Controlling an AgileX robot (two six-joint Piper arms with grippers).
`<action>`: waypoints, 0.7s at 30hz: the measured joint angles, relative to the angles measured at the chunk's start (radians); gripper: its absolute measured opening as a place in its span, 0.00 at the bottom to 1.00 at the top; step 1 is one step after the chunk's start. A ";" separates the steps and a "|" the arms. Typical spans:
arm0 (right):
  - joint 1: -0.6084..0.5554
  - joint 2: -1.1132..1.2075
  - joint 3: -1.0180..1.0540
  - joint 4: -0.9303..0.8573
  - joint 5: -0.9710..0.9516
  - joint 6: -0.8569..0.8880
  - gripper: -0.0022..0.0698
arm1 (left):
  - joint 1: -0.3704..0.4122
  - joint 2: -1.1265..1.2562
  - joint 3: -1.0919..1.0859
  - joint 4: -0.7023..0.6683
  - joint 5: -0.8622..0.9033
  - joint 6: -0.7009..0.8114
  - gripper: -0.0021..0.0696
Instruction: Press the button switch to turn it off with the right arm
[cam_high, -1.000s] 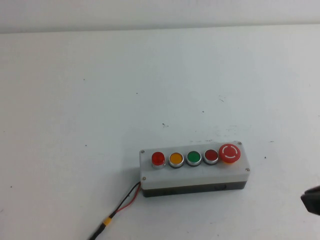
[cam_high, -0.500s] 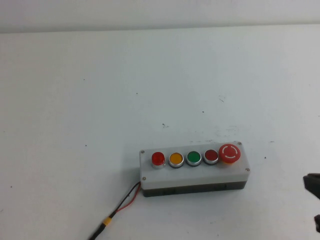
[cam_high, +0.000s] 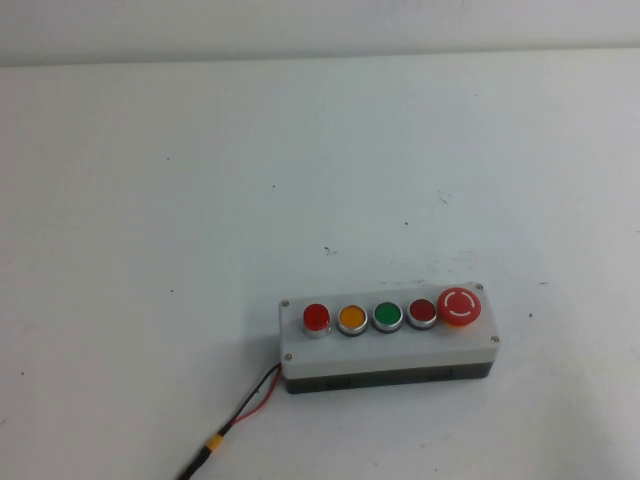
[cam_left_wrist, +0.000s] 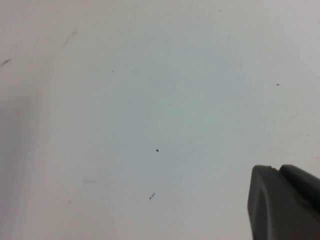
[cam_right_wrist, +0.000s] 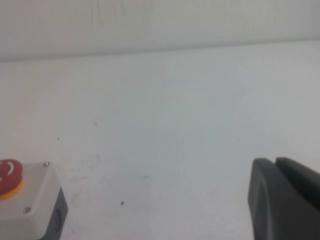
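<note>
One speckled white table (cam_high: 200, 200) — left gripper (cam_left_wrist: 284, 205), right gripper (cam_right_wrist: 284, 200) above it

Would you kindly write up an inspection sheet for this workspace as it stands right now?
Surface: white table, flat, with small dark specks.
Job's things: button switch, bright red, leftmost in the light grey box; whether it is lit cannot be told.
Clutter: nothing seen apart from the box's other buttons: yellow button, green button, dark red button, mushroom button.
End effectors: left end effector over bare table; right end effector off the box's mushroom-button end, touching nothing. Neither shows in the high view.
Cables: red and black wires leave the box's left end.
Surroundings: pale wall behind the table.
</note>
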 joint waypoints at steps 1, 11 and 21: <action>-0.002 -0.040 0.015 0.000 -0.002 0.000 0.01 | 0.000 0.000 0.000 0.000 0.000 0.000 0.03; -0.007 -0.252 0.025 0.000 0.167 0.000 0.01 | 0.000 0.000 0.000 0.000 0.000 0.000 0.03; -0.007 -0.252 0.025 0.000 0.273 0.000 0.01 | 0.000 0.000 0.000 0.000 0.000 0.000 0.03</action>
